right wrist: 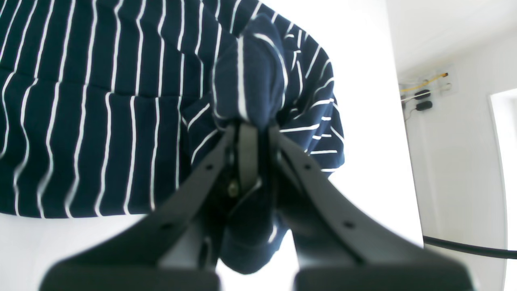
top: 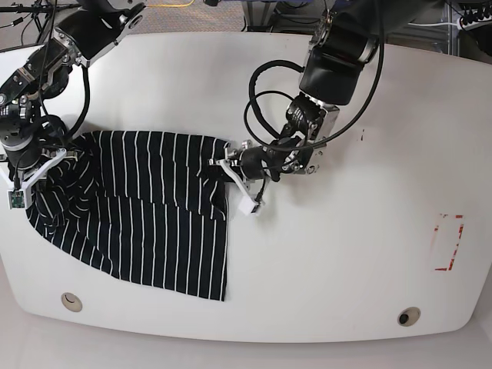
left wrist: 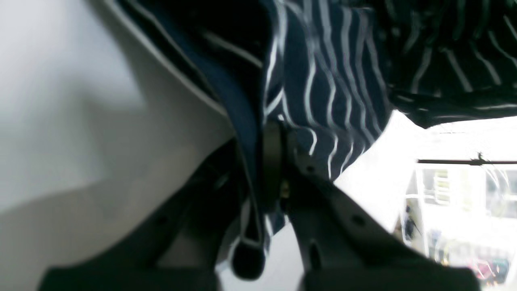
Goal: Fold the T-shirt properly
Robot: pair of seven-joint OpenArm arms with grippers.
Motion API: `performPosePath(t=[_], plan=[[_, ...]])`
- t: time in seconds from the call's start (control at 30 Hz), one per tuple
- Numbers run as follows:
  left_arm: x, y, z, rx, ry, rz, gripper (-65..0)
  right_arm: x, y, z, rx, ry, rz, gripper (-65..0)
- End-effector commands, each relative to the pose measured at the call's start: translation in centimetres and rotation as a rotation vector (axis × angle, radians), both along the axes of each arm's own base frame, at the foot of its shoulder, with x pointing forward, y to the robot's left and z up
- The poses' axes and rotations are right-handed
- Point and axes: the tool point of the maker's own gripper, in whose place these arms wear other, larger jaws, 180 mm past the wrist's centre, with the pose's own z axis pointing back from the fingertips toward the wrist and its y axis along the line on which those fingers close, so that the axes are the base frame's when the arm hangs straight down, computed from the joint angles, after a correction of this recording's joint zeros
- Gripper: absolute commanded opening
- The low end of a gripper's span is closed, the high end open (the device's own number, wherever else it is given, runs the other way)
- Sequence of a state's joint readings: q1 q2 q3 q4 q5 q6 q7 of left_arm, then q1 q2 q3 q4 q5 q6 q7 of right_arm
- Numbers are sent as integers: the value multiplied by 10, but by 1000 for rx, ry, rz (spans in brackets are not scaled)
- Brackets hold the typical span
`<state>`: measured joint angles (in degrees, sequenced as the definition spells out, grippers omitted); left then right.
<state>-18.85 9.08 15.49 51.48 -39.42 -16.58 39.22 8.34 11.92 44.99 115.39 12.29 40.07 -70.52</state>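
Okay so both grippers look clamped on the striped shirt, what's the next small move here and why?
Probably lift the left arm a little while the right one stays put. The left gripper pinches the T-shirt at its upper corner, the right gripper pinches a bunched edge on the opposite side, and most of the fabric lies fairly flat on the table. A small raise should free the cloth for folding.

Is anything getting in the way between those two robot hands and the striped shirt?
Nothing visible does. The left hand and the right hand each already pinch a fold of the T-shirt, which lies on the white table.
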Motion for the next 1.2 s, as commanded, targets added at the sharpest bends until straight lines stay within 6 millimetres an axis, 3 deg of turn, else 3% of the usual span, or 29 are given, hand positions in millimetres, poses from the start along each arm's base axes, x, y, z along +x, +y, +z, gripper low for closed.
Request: performPosePath(t=[0.0, 0.07, 0.23, 0.6, 0.83, 1.17], plan=[[12, 6, 25, -45, -67, 44, -633, 6, -4, 18, -29, -56, 5, -648], [18, 15, 38, -62, -102, 75, -633, 6, -4, 18, -29, -56, 5, -648], [30, 61, 61, -17, -173, 109, -633, 5, -4, 17, -29, -50, 5, -648], [40, 189, 107, 126, -346, 197, -633, 2, 1, 7, -20, -24, 16, -648], [51, 263, 147, 166, -431, 289, -633, 22, 20, 8, -27, -20, 85, -648], [83, 344, 248, 216, -640, 420, -632, 67, 29, 63, -101, -136, 107, -648]])
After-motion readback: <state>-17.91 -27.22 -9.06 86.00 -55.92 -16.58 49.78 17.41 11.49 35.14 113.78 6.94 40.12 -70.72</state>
